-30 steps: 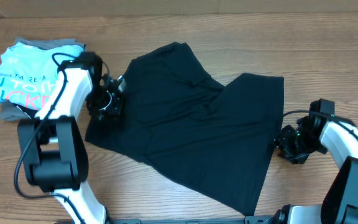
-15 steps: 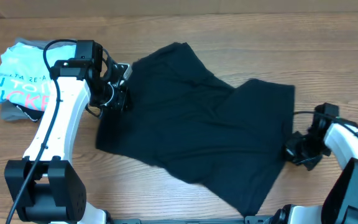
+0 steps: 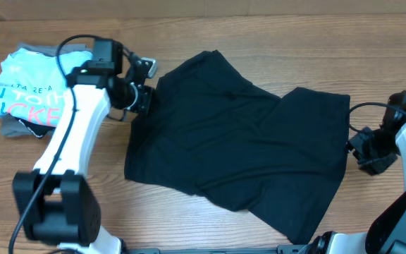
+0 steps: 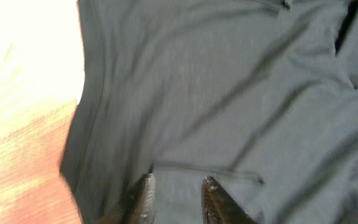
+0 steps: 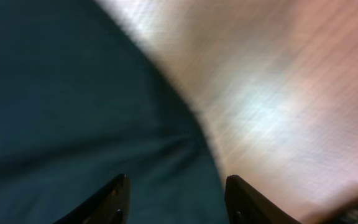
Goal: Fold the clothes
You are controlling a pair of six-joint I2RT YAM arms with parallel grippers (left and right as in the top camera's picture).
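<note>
A black garment (image 3: pixel 238 148) lies spread across the middle of the wooden table, wrinkled, with one corner pointing toward the front edge. My left gripper (image 3: pixel 142 99) is at its upper left edge. In the left wrist view the fingers (image 4: pixel 178 180) are close together above the black cloth (image 4: pixel 229 93), with nothing held between them. My right gripper (image 3: pixel 358 147) is at the garment's right edge. In the right wrist view the fingers (image 5: pixel 176 180) straddle the hem of the dark cloth (image 5: pixel 61 93), which is blurred.
A folded light blue shirt with lettering (image 3: pixel 27 88) lies on a grey garment (image 3: pixel 9 127) at the far left. Bare wood (image 3: pixel 55 176) shows around the black garment. Cables run from both wrists.
Both grippers have moved right, the left one also toward the back. The black garment has slid right with them and is stretched flatter.
</note>
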